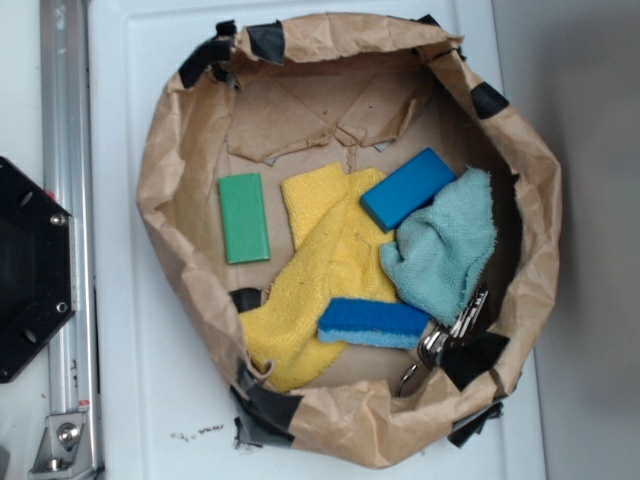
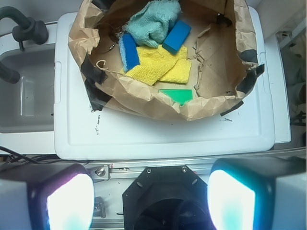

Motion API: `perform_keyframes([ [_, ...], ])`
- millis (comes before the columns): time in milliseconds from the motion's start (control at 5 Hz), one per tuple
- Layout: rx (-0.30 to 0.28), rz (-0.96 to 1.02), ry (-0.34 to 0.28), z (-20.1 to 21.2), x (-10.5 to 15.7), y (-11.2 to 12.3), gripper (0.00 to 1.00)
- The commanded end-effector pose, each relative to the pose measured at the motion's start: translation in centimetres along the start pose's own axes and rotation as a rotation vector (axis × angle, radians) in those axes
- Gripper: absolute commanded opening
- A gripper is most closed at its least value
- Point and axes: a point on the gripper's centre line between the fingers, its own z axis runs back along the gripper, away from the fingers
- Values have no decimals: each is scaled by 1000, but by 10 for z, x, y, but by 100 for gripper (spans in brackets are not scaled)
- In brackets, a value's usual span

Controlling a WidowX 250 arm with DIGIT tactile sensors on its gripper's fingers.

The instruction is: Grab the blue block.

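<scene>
Fingers (image 2: pixel 151 201) spread wide, empty, well short of the paper bag (image 2: pixel 144 98). Blue block (image 2: pixel 176 35) lies tilted beside teal cloth (image 2: pixel 153 24). I'd grip across its short sides, avoiding sponge (image 2: pixel 128 51).

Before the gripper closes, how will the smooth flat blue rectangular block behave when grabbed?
The blue block looks hard-edged, so probably stiff. Its smooth faces may slip. It leans on the yellow cloth, so it may tilt when touched.
</scene>
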Motion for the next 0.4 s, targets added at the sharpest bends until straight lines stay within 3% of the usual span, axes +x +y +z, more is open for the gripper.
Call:
perform_keyframes([
  [0, 0, 0, 0, 0, 0, 0, 100],
  [200, -18, 185, -88, -44, 46, 18, 100],
])
